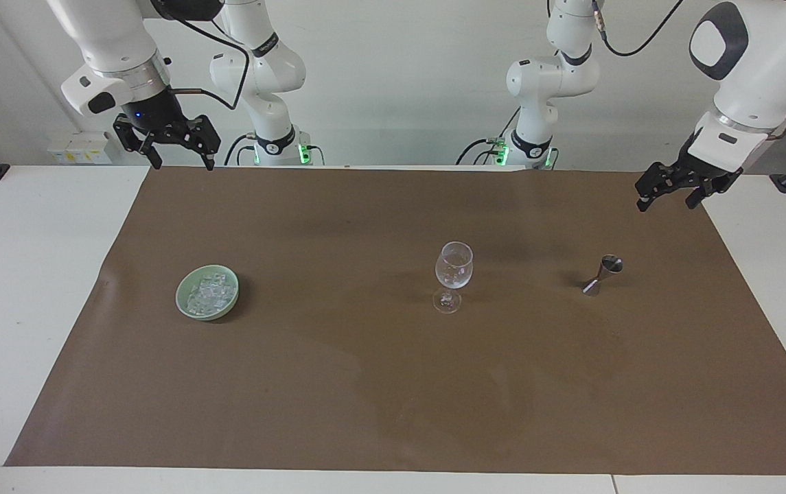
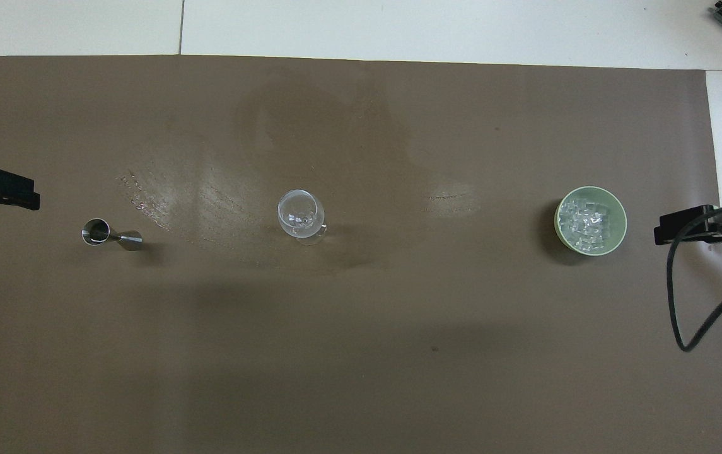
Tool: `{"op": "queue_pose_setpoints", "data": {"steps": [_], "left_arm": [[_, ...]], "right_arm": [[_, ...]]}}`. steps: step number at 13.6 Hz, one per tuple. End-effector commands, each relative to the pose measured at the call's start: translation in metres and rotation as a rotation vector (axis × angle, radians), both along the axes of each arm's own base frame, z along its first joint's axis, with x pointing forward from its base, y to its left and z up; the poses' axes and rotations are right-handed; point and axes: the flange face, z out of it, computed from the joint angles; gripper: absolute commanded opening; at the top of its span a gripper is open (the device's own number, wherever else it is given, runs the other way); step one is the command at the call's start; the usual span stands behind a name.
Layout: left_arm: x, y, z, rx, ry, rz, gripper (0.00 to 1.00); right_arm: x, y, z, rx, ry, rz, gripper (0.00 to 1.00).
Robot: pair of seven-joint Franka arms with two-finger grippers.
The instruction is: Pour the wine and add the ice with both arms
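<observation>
The facing view looks from high up across the table (image 1: 29, 288) toward the two robot bases, taking in the whole brown mat (image 1: 365, 384) from its edge nearest the robots to its opposite edge. The overhead view looks steeply down from above the robots' own end, closer in, the mat (image 2: 361, 353) filling nearly the whole width. Both share the mat, with the wine glass (image 1: 453, 274) (image 2: 301, 215) midway along it, turned half a turn between them.

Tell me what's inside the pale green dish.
The pale green dish holds a heap of small clear ice cubes, filling most of it. The cubes cover the dish's bottom, so anything beneath them cannot be seen. Nothing else shows in it.
</observation>
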Motion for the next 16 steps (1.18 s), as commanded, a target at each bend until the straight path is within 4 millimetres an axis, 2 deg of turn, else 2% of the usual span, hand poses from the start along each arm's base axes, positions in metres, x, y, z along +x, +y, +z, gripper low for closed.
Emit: {"op": "queue_pose_setpoints", "data": {"steps": [1, 16], "left_arm": [[-0.0079, -0.0004, 0.0006, -0.004, 0.001, -0.013, 1.00], [-0.0108, 0.0071, 0.0022, -0.003, 0.003, 0.010, 1.00]], "right_arm": [[-0.0032, 0.0013, 0.0041, 0.011, 0.005, 0.005, 1.00], [-0.0032, 0.0013, 0.0041, 0.011, 0.005, 0.005, 1.00]]}}
